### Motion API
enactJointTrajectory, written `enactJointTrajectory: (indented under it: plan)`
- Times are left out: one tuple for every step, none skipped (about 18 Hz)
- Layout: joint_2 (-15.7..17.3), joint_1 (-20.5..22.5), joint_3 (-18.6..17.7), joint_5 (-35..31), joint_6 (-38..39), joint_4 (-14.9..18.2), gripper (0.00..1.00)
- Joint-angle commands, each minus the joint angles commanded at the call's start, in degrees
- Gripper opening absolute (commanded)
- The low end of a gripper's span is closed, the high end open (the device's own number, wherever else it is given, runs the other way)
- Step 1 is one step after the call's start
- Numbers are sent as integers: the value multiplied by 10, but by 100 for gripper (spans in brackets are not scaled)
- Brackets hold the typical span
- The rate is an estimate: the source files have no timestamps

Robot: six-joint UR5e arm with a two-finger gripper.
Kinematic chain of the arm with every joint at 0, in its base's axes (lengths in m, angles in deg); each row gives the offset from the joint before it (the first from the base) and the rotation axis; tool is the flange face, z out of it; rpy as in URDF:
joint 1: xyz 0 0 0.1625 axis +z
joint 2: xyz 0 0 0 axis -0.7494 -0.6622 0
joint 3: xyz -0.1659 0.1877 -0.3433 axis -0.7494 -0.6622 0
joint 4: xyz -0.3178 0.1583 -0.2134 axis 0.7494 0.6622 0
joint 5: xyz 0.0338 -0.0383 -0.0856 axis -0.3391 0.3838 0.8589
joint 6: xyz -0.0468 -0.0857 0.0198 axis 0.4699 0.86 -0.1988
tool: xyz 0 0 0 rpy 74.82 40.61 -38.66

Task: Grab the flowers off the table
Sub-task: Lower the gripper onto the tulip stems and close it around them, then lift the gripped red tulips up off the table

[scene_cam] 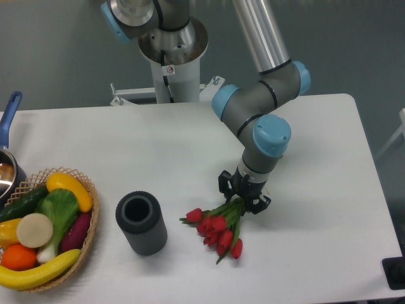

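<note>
End effector (243, 197) clamped on green stems of the flowers (216, 226), red tulip heads low over white table (329, 190), dark cylinder (141, 223) left, fruit basket (92, 218) at table's left edge

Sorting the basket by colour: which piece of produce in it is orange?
The small round fruit at the basket's front left, between the pale disc and the long banana. Its neighbours are yellow, green, purple or cream.

pincer (244, 196) pointing down, fingers closed in, wrist bent low
</note>
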State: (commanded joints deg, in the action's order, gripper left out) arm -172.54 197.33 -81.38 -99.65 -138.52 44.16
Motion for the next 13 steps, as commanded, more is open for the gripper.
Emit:
enactJointTrajectory:
  plan:
    - [1, 0, -1, 0, 0, 0, 30]
    - [2, 0, -1, 0, 0, 0, 28]
    - [2, 0, 0, 0, 0, 0, 27]
    - [3, 0, 0, 0, -1, 0, 25]
    - [4, 0, 0, 1, -1, 0, 24]
    - [7, 0, 0, 1, 0, 0, 24]
    - [11, 0, 1, 1, 0, 0, 24]
    - [20, 0, 1, 2, -1, -1, 24]
    - [33, 0, 2, 3, -1, 0, 24]
    - [49, 0, 4, 5, -1, 0, 24]
    - [65, -1, 4, 8, 0, 0, 24]
    - [80, 0, 2, 13, 0, 1, 24]
    - [97, 2, 2, 25, -1, 0, 24]
